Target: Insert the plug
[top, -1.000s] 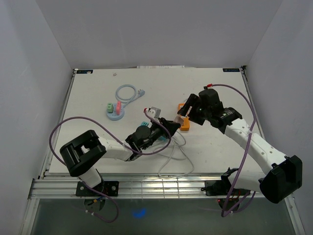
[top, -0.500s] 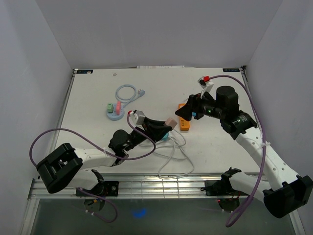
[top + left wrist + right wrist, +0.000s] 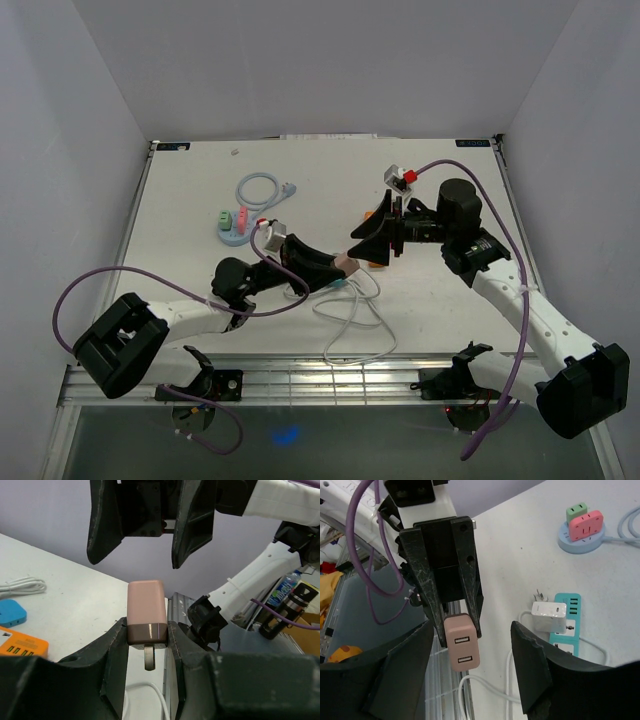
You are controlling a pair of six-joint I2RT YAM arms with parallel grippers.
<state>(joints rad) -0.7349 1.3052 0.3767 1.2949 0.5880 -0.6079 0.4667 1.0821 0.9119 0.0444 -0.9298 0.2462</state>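
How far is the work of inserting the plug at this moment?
Done: the pink charger is lifted, clamped in the left end effector, its prong bare. In hand: the open right end effector faces it without touching. Left: pushing it into a socket; the orange power strip lies apart on the table.

On the worktop (image 3: pixel 190 200), a round blue socket base (image 3: pixel 237 236) carries a pink adapter (image 3: pixel 241 218) and a green adapter (image 3: pixel 224 216), with a pale-blue coiled cable (image 3: pixel 258 175) just behind it.
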